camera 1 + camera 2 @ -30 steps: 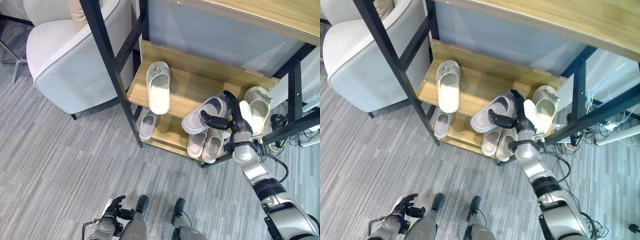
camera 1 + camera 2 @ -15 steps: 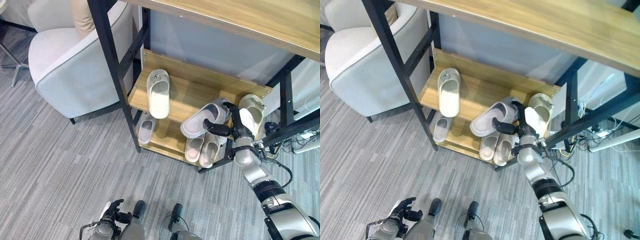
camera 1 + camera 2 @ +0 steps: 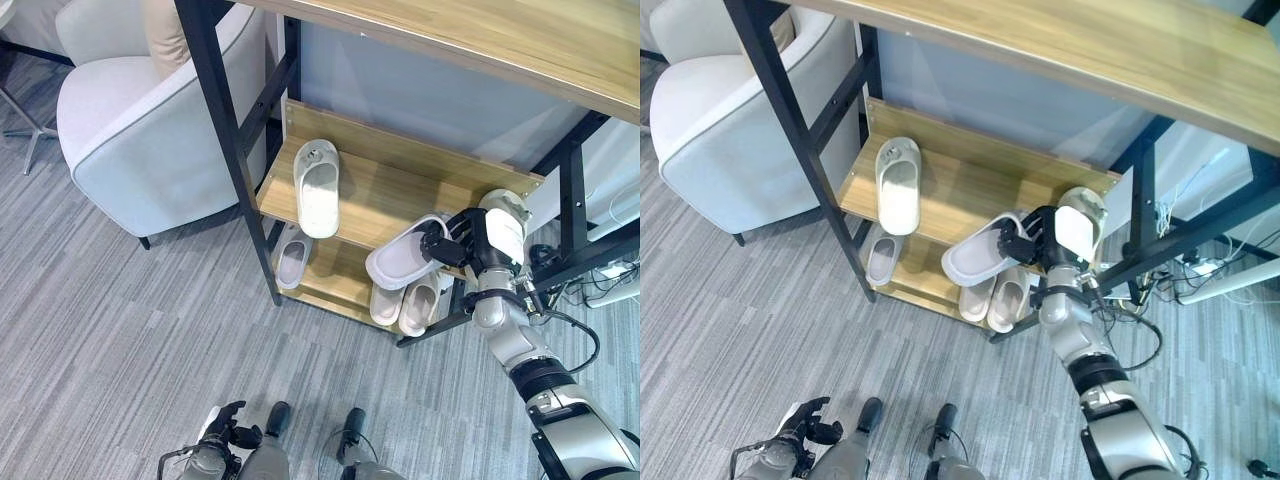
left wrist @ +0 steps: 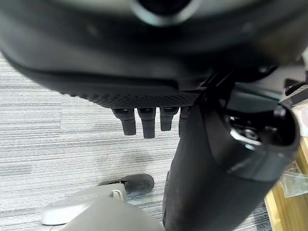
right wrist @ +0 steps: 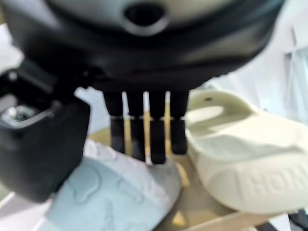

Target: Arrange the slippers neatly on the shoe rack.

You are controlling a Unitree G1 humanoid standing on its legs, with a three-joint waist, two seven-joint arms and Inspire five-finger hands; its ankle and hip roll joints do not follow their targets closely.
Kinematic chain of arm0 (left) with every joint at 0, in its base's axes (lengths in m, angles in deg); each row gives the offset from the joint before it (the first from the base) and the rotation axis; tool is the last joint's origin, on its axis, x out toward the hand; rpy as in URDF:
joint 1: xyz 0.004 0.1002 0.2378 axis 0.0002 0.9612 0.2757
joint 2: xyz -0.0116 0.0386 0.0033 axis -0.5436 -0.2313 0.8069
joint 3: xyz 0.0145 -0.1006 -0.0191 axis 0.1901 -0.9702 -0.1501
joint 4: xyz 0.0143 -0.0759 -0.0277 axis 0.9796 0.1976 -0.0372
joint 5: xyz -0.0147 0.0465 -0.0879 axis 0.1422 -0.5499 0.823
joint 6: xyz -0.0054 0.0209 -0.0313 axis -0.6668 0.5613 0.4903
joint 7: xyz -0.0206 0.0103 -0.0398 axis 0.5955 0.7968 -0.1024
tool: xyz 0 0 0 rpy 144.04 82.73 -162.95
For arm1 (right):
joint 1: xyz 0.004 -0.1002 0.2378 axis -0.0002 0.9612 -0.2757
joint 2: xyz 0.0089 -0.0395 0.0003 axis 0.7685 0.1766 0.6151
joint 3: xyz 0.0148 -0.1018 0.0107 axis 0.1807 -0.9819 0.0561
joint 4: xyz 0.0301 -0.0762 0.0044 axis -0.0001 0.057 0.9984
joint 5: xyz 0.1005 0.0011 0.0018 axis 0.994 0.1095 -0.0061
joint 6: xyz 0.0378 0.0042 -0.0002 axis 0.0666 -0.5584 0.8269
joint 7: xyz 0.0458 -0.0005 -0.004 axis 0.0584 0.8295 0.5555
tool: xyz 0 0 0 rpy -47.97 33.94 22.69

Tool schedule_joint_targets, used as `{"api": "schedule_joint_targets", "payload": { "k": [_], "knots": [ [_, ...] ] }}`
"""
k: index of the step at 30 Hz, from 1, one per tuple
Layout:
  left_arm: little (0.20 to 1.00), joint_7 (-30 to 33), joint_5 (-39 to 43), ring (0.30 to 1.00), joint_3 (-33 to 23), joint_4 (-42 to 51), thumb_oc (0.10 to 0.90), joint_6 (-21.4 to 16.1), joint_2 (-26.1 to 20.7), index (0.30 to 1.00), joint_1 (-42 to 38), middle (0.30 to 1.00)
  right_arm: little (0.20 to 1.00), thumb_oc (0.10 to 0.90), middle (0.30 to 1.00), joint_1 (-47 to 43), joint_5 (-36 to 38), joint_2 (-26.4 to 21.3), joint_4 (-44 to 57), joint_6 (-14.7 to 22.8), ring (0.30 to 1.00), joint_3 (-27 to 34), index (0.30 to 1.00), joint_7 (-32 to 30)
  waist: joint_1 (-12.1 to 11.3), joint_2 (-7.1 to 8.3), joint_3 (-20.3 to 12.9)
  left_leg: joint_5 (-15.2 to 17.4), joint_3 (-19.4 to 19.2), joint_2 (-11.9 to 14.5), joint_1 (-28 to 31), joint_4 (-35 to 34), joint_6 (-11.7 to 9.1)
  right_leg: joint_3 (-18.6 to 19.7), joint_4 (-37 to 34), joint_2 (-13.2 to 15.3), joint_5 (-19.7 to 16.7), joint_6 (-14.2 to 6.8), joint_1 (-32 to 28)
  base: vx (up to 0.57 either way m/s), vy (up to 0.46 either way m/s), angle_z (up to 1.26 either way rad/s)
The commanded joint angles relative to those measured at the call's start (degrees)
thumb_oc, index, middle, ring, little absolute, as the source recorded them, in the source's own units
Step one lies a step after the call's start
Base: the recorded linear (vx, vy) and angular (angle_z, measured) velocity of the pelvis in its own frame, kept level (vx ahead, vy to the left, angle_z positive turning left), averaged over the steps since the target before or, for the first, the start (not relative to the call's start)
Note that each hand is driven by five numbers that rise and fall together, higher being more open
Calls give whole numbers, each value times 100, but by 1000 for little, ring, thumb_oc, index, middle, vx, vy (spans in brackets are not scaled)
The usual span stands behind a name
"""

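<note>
Meanwhile, the right hand (image 3: 468, 243) grips a grey slipper (image 3: 402, 256), fingers curled over its toe end, tilted over the rack's (image 3: 370, 190) upper shelf beside a cream slipper (image 5: 231, 154); left hand (image 3: 222, 425) hangs low, loosely curled.

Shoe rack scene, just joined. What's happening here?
The right robot hand grips a grey slipper at the front right of the shoe rack's upper shelf, its heel sticking out past the shelf edge. A cream slipper lies on the left of that shelf, another at the far right beside the hand. Three more slippers sit on the lower shelf. The left robot hand hangs low, idle, above the carpet.
</note>
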State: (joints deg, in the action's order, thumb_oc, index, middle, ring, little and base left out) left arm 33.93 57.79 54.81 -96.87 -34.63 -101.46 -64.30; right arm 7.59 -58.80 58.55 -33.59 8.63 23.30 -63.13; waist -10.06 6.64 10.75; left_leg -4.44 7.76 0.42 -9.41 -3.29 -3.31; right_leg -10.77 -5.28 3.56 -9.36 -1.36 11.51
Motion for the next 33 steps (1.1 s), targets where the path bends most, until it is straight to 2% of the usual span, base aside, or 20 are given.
{"api": "schedule_joint_targets", "payload": {
  "k": [1, 5, 7, 10, 13, 17, 22, 24, 27, 29, 30, 31, 32, 33],
  "knots": [
    [900, 46, -322, 900, 158, -447, 800, 65, 229, 900, 282, 900, 300, 400, 300, -136, -244, -300, 408, 103, 300, 84, 300, -254, 60, 40, -131, 363, 120, -123, -126, -171, 92, 211, 28, 260, 954, -646, -515, 0, 0, 0],
    [900, 90, -461, 900, 39, -474, 800, 67, 194, 900, 282, 900, 300, 400, 300, 196, -531, -406, 1432, 322, 300, 244, 300, -287, 71, 37, -152, 395, 108, -113, -35, -171, 93, 217, 28, 253, 964, -649, -597, 0, 0, 0],
    [900, 105, -507, 900, -57, -484, 800, 75, 188, 900, 283, 900, 300, 400, 300, 466, -595, -368, 2155, 546, 300, 342, 300, -204, 85, 47, -190, 416, 99, -102, 36, -171, 94, 228, 28, 246, 975, -645, -662, 0, 0, 0],
    [900, 74, -563, 900, -140, -497, 800, 93, 190, 900, 346, 900, 300, 400, 300, 957, -578, -264, 3092, 799, 300, 368, 300, 167, 103, 51, -254, 453, 93, -83, 166, -171, 87, 204, 28, 234, 1017, -635, -813, 12, -36, -3],
    [900, 3, -616, 900, -171, -469, 800, 99, 214, 900, 391, 900, 300, 400, 300, 1326, -419, -99, 3747, 1078, 300, 109, 300, 655, 152, 17, -334, 480, 85, -67, 313, -171, 82, 173, 28, 227, 1079, -615, -984, 4, -20, 0],
    [900, -29, -548, 900, -257, -351, 800, 87, 211, 900, 425, 900, 300, 400, 300, 1869, -91, 111, 4224, 1323, 300, -282, 300, 1191, 218, -75, -359, 500, 98, -27, 509, -171, 70, 89, 112, 196, 1204, -543, -1195, -29, -37, 3],
    [900, 10, -389, 900, -284, -173, 800, 44, 159, 900, 454, 900, 300, 400, 300, 2089, 181, 212, 4468, 1462, 300, -643, 300, 1536, 233, -285, -117, 404, 235, 46, 641, -138, 32, -84, 737, 160, 1558, -423, -1173, -94, -42, 8],
    [900, 55, -271, 900, -336, -109, 800, 14, 140, 900, 424, 900, 300, 400, 300, 2091, 190, 167, 4463, 1481, 300, -755, 300, 1600, 228, -379, -21, 304, 441, 40, 555, -108, -42, -334, 842, 185, 1677, -364, -1151, -129, -62, 37],
    [900, 139, -184, 900, -418, -27, 800, -61, 81, 900, 402, 900, 300, 400, 300, 2194, 226, 125, 4386, 1520, 300, -819, 300, 1598, 198, -414, 20, 190, 633, -10, 346, -30, -150, -616, 750, 199, 1687, -330, -1170, -73, -56, 56],
    [900, 170, 40, 900, -532, 55, 800, -98, 72, 900, 387, 900, 300, 400, 300, 2330, 433, 110, 4248, 1530, 300, -799, 300, 1619, 215, -371, 129, 237, 458, -51, -3, 433, -213, -785, 689, 274, 1680, -303, -1209, -117, 3, 63],
    [900, 211, 88, 900, -562, 24, 800, -103, 89, 900, 350, 900, 300, 400, 300, 2374, 490, 74, 4235, 1533, 300, -797, 300, 1616, 259, -332, 223, 257, 139, 3, -190, 672, -249, -825, 681, 320, 1676, -306, -1230, -133, 96, 73],
    [900, 241, 99, 900, -630, -49, 800, -97, 145, 900, 336, 900, 300, 400, 300, 2425, 479, 27, 4184, 1527, 300, -803, 300, 1636, 350, -304, 186, 298, -432, 192, -307, 741, -162, -882, 646, 364, 1625, -340, -1211, -87, 118, 60],
    [900, 242, 92, 900, -690, -96, 800, -93, 169, 900, 357, 900, 300, 400, 300, 2467, 443, 3, 4157, 1525, 300, -815, 300, 1648, 394, -286, 146, 334, -771, 326, -307, 747, -109, -951, 621, 383, 1594, -363, -1219, -27, 105, 53],
    [900, 243, 90, 900, -694, -98, 800, -95, 171, 900, 361, 900, 300, 400, 300, 2467, 441, 2, 4156, 1525, 300, -822, 300, 1646, 379, -286, 137, 344, -792, 332, -309, 752, -108, -930, 615, 380, 1588, -365, -1210, 79, 150, 38]
  ]
}}
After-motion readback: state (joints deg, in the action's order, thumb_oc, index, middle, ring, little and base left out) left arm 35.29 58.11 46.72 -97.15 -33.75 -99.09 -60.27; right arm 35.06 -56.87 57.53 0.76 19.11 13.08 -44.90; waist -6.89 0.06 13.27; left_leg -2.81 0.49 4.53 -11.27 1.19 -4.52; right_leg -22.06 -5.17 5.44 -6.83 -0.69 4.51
